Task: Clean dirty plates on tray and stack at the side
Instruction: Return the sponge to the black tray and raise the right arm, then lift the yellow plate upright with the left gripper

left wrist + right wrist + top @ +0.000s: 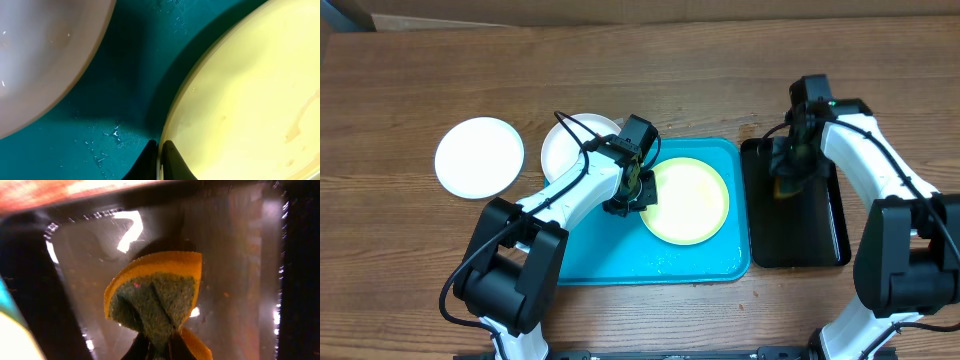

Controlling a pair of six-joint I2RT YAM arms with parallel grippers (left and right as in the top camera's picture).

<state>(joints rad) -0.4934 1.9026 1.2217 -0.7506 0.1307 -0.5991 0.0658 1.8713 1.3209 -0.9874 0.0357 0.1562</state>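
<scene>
A pale yellow plate (686, 200) lies on the turquoise tray (610, 260). My left gripper (638, 190) is shut on its left rim; in the left wrist view the fingers (160, 150) pinch the yellow plate's edge (240, 100). A white plate (568, 146) sits at the tray's upper left corner, partly under the arm, and shows in the left wrist view (40, 55). Another white plate (479, 157) lies on the table to the left. My right gripper (790, 172) is shut on a folded orange and green sponge (155, 297) over the black tray (820, 240).
The black tray's wet floor (240, 255) shows under the sponge. Water droplets (107, 137) lie on the turquoise tray. Faint streaks mark the yellow plate's surface (300, 120). Bare wooden table (620, 70) lies behind the trays.
</scene>
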